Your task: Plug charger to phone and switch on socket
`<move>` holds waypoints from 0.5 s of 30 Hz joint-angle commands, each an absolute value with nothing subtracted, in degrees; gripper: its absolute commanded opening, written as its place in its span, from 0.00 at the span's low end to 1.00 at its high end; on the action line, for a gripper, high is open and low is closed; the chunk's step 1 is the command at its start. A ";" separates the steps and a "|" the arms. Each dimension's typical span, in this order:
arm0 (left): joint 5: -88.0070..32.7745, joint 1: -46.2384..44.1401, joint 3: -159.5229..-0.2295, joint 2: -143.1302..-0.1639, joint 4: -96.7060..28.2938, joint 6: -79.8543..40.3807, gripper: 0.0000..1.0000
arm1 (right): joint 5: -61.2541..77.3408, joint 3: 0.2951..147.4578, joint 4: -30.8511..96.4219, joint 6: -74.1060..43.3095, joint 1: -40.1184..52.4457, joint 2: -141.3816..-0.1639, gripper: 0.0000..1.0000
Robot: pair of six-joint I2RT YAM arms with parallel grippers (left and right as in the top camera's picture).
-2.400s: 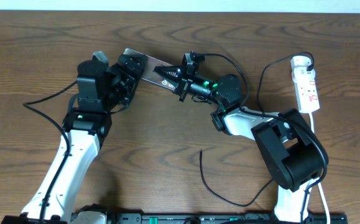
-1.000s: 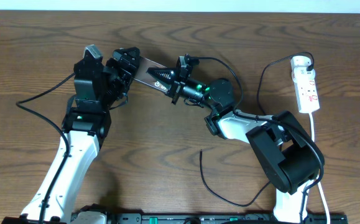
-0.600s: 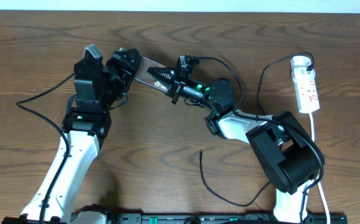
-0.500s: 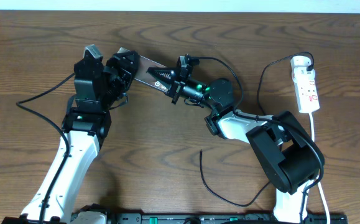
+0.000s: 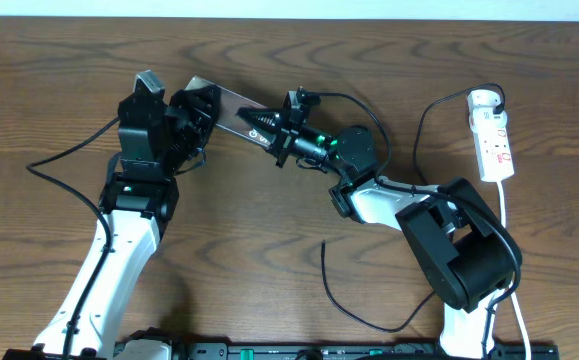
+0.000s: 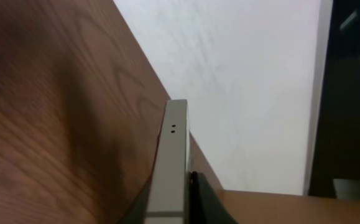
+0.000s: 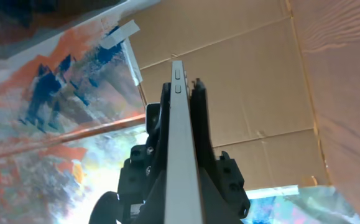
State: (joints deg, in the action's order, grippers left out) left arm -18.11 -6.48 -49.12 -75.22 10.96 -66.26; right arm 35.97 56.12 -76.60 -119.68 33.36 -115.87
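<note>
The phone [image 5: 231,103] is held off the table between both arms in the overhead view. My left gripper [image 5: 199,106] is shut on its left end, and my right gripper [image 5: 271,124] is shut on its right end. Edge-on in the left wrist view, the silvery phone [image 6: 175,155] sits pinched in my left gripper [image 6: 171,214]. The right wrist view also shows the phone [image 7: 182,143] edge-on, clamped by my right gripper [image 7: 181,99]. The charger [image 5: 331,292] lies loose on the table, its free end [image 5: 324,245] near the middle of the table, between the arms. The socket [image 5: 491,135] lies at the far right.
A black lead [image 5: 421,130] loops from the top of the socket towards the right arm. The socket's white cord [image 5: 509,240] runs down the right edge. Another black cable [image 5: 69,180] trails left of the left arm. The wooden table [image 5: 269,230] stretches between the arms.
My left gripper's jaws have closed onto the left end of the phone. The right gripper has kept its grip, and both arms have barely moved.
</note>
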 commanded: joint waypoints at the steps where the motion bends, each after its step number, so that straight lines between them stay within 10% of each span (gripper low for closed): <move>1: -17.26 -6.44 -49.69 -75.61 10.15 -63.90 0.08 | 35.97 56.69 -77.56 -117.54 33.87 -115.39 0.01; 15: -17.26 -6.44 -49.69 -75.61 10.17 -63.90 0.07 | 36.58 56.69 -77.56 -117.54 33.87 -115.39 0.13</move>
